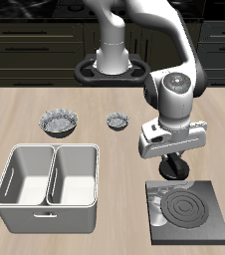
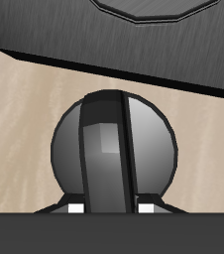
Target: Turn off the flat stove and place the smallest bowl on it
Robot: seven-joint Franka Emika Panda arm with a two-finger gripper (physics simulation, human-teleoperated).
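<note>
**Gripper at the stove knob; smallest bowl standing apart on the table**

The flat black square stove slab (image 1: 187, 210) lies on the wooden table (image 1: 114, 149) near its front edge. Its concentric burner rings (image 1: 187, 210) show dull grey, with no red glow. The white robot arm (image 1: 174, 95) reaches down over the stove's back edge, and the two-finger gripper (image 1: 172, 171) sits at the black round knob (image 1: 155, 196) on the table just behind the slab.

In the wrist view the knob (image 2: 112, 149) appears as a dark rounded dome just beside the slab's edge (image 2: 114, 45), and the two fingertips (image 2: 75, 207) show as pale pads at either side of the knob's base. The fingers appear closed against the knob, gripping it.

The small silvery-grey bowl with a fluted rim (image 1: 117, 122) stands upright on the table, farther back than the stove and well apart from it. A larger fluted silvery bowl (image 1: 59, 122) stands farther from the stove along the same line. A grey double-compartment bin (image 1: 48, 179) rests beside the stove, apart from it. The third bowl is not visible in either view.
</note>
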